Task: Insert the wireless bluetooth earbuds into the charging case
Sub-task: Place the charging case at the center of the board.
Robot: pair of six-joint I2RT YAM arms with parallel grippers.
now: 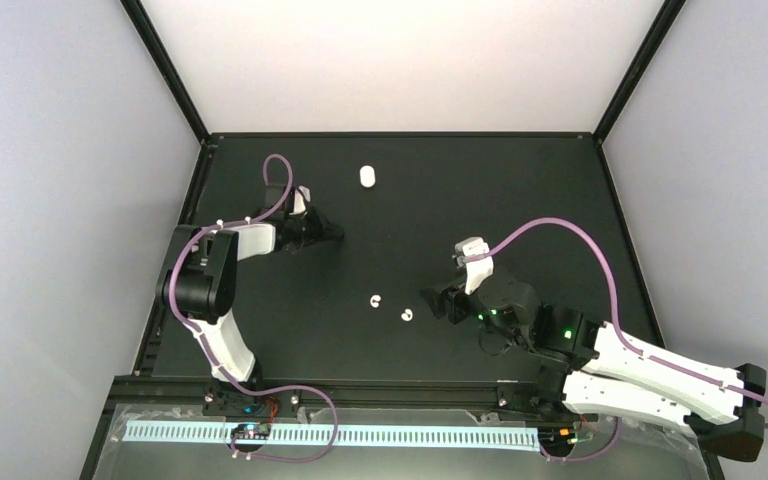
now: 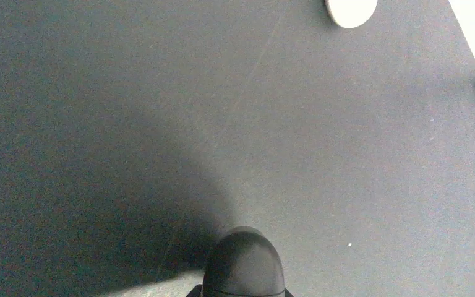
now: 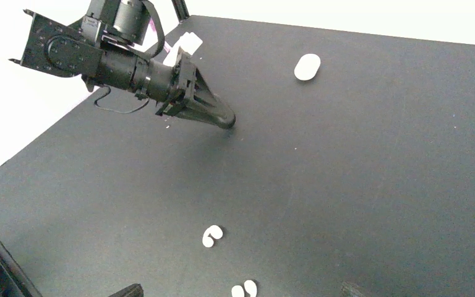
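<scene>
Starting at the left: how does the left gripper (image 1: 332, 234) stand, and what has it got? (DESK)

Shut tight, fingers pressed together with nothing seen between them; its dark tip points right, low over the black table (image 1: 540, 190); whether it touches the surface cannot be told. (PHOTOGRAPHER)

And the charging case (image 1: 367, 176)? (DESK)

White and oval, lying on the table beyond that tip and slightly to its right, apart from it; nothing grips it. (PHOTOGRAPHER)

The earbuds? (DESK)

One white earbud (image 1: 376, 300) lies mid-table, nearer the arms' bases and well apart from the case; a second white earbud (image 1: 407, 316) lies just to its right; both are curled, glossy and loose on the table. (PHOTOGRAPHER)

Then the right gripper (image 1: 440, 298)? (DESK)

Jaws spread wide, holding nothing; it hangs low just right of the second white earbud; in the right wrist view that bud shows at the bottom edge between the two fingertips (image 3: 127, 291), touching neither. (PHOTOGRAPHER)
</scene>
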